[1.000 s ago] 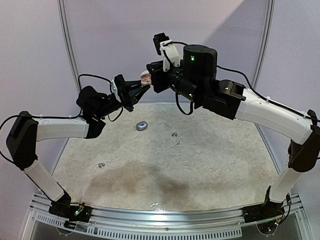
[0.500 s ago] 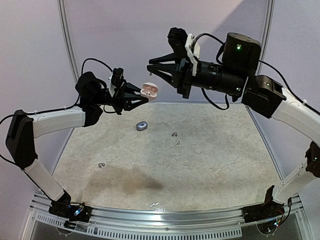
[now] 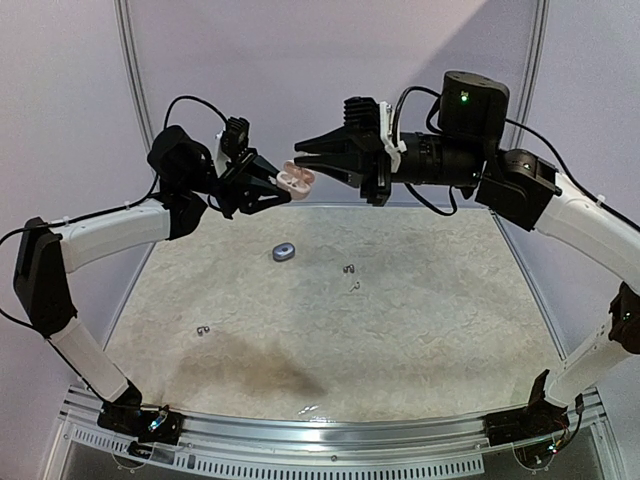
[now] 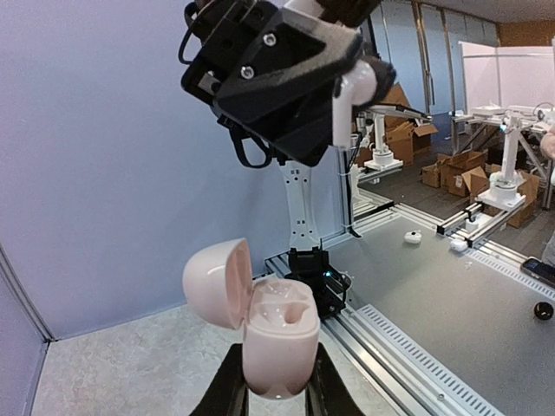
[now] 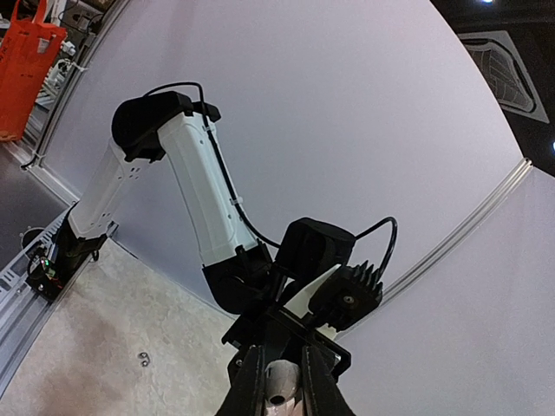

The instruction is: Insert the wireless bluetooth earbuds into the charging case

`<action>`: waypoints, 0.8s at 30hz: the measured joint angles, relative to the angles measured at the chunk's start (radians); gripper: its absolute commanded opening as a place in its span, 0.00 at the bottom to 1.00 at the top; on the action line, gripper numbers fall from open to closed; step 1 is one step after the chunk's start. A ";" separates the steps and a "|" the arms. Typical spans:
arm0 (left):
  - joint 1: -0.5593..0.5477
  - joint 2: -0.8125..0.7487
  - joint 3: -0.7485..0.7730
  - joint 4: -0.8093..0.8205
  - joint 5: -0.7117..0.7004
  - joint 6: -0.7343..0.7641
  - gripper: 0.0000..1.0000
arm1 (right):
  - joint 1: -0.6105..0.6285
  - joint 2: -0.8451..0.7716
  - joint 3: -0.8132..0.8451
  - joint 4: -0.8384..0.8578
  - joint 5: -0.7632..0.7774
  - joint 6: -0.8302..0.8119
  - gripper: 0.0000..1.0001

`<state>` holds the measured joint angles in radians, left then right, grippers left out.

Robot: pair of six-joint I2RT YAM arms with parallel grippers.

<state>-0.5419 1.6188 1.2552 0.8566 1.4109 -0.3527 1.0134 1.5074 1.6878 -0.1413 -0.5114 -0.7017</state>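
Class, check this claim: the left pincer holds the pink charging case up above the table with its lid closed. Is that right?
No. The lid is open, not closed: the left wrist view shows it tipped back, with the inside wells exposed. The rest stands: the left pincer holds the pink charging case up above the table.

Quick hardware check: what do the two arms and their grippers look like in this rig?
The left arm and right arm have white shells between chunky black joints. Loose black cables loop near each wrist. A green light glows on the right arm. The left gripper and right gripper are black, with tapered jaws.
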 measured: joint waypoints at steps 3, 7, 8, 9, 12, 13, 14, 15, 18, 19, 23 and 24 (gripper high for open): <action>-0.002 0.000 0.001 0.007 -0.005 -0.027 0.00 | 0.000 -0.001 -0.037 0.024 -0.019 -0.018 0.00; -0.004 0.002 0.001 0.021 -0.005 -0.045 0.00 | 0.000 -0.001 -0.106 0.060 -0.018 -0.014 0.00; -0.005 0.002 0.001 0.022 -0.004 -0.045 0.00 | 0.000 -0.001 -0.117 0.060 -0.014 -0.014 0.00; -0.005 0.003 0.001 0.022 -0.004 -0.045 0.00 | 0.000 -0.001 -0.122 0.061 -0.009 -0.015 0.00; -0.005 0.003 0.001 0.023 -0.004 -0.045 0.00 | 0.000 -0.001 -0.123 0.073 0.008 -0.018 0.00; -0.005 0.003 0.001 0.024 -0.004 -0.045 0.00 | 0.000 -0.001 -0.123 0.083 0.012 -0.018 0.00; -0.005 0.003 0.001 0.024 -0.003 -0.045 0.00 | 0.000 -0.001 -0.123 0.089 0.013 -0.018 0.00; -0.005 0.003 0.001 0.025 -0.004 -0.045 0.00 | 0.000 -0.001 -0.123 0.095 0.016 -0.018 0.00; -0.005 0.003 0.001 0.029 -0.003 -0.045 0.00 | 0.000 -0.001 -0.123 0.109 0.026 -0.018 0.00; -0.005 0.003 0.001 0.030 -0.004 -0.045 0.00 | 0.000 -0.001 -0.123 0.112 0.030 -0.018 0.00; -0.005 0.003 0.001 0.040 -0.004 -0.044 0.00 | 0.000 0.000 -0.123 0.113 0.046 -0.021 0.00; -0.005 0.003 0.001 0.041 -0.004 -0.044 0.00 | 0.000 0.001 -0.123 0.113 0.050 -0.021 0.00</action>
<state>-0.5472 1.6218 1.2560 0.8974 1.4071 -0.3965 1.0134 1.5085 1.5650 -0.0280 -0.4614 -0.7231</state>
